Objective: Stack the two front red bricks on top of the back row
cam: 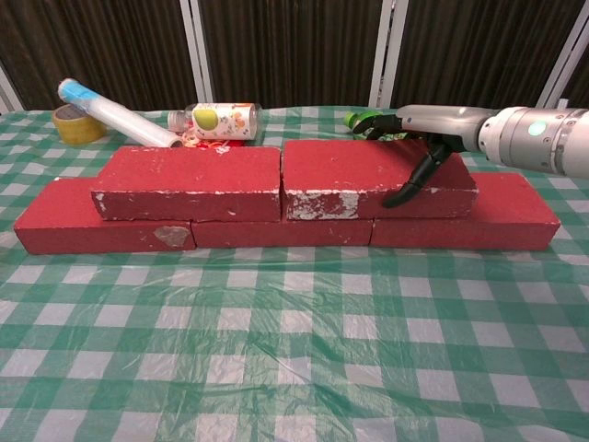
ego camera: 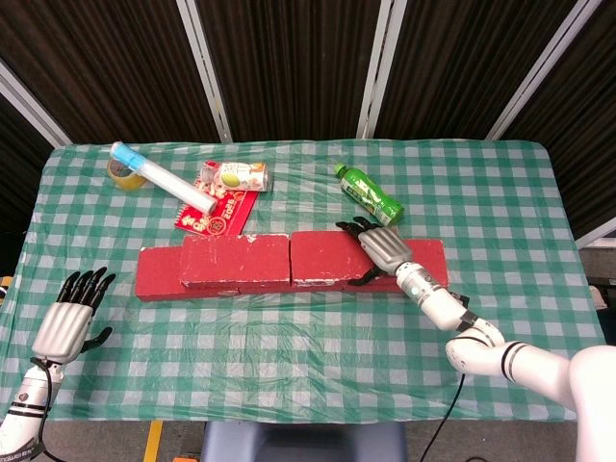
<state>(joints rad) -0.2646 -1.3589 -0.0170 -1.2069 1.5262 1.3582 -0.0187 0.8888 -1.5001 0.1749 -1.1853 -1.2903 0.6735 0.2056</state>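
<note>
red bricks (cam: pixel 189 180): rough, matt, chipped white at the edges. tablecloth (cam: pixel 294 350): checked cloth under a glossy clear plastic film (wrinkled). right hand (cam: pixel 419 138): smooth silver shell, black fingers. green bottle (ego camera: pixel 370 193): shiny plastic. tape roll (ego camera: pixel 123 173): glossy.

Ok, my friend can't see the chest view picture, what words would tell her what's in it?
The robot's right hand grips the right top brick, which lies flat beside the left top brick on a row of red bricks. All sit on a green checked tablecloth.
</note>
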